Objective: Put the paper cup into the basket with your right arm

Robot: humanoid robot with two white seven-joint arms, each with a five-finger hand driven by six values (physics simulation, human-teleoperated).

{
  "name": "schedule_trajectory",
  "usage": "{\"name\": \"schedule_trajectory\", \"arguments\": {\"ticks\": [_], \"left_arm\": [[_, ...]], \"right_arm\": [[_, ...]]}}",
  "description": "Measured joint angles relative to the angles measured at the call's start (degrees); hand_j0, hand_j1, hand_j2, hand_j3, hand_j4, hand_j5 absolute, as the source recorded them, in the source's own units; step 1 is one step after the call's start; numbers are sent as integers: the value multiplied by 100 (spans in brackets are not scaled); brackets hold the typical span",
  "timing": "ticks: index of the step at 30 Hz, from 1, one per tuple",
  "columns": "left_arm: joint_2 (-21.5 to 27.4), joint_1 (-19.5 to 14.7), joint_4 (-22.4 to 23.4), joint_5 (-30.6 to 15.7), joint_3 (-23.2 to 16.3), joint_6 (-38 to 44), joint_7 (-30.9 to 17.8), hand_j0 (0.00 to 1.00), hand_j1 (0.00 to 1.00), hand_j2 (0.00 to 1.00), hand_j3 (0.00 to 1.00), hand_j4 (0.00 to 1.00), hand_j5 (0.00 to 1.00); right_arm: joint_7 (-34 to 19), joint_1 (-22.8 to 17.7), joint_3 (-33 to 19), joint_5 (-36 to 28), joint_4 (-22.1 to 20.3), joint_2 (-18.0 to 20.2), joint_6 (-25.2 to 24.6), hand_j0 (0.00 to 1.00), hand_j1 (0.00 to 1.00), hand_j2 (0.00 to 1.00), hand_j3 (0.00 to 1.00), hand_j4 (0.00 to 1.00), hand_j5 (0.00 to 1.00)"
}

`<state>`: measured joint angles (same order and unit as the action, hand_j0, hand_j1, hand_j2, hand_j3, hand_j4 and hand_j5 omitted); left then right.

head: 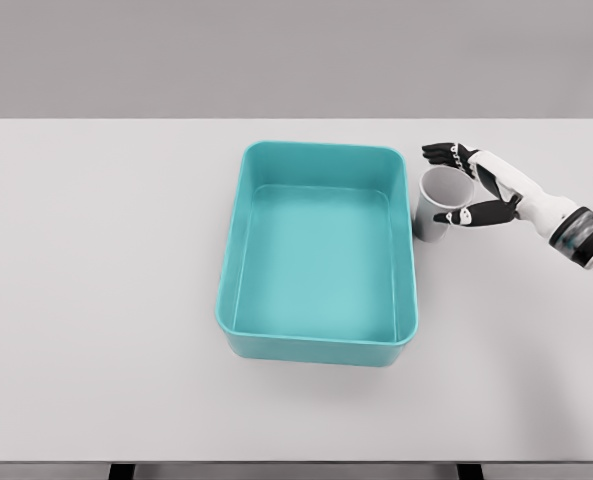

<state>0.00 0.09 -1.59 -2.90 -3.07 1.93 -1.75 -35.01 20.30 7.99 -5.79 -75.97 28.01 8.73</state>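
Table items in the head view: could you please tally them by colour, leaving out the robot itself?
Teal: 1, the basket
White: 1, the paper cup, beside the basket with the right hand around it
Total: 2

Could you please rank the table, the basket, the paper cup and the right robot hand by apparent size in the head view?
1. table
2. basket
3. right robot hand
4. paper cup
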Motion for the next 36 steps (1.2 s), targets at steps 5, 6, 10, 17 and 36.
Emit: {"name": "schedule_trajectory", "arguments": {"ticks": [5,6,10,17,36], "left_arm": [[0,0,0,0,0,0,0,100,100,100,100,100,100],[0,0,0,0,0,0,0,100,100,100,100,100,100],[0,0,0,0,0,0,0,100,100,100,100,100,100],[0,0,0,0,0,0,0,100,100,100,100,100,100],[0,0,0,0,0,0,0,100,100,100,100,100,100]], "right_arm": [[1,-9,-19,3,-4,6,0,74,74,74,74,74,74],[1,-9,-22,6,-20,8,-3,74,74,74,74,74,74],[0,-35,-31,3,-143,19,-40,70,70,70,70,70,70],[0,-53,-53,-3,-327,82,-110,70,70,70,70,70,70],[0,-123,-269,-90,-948,404,-399,70,70,70,70,70,70]]}}
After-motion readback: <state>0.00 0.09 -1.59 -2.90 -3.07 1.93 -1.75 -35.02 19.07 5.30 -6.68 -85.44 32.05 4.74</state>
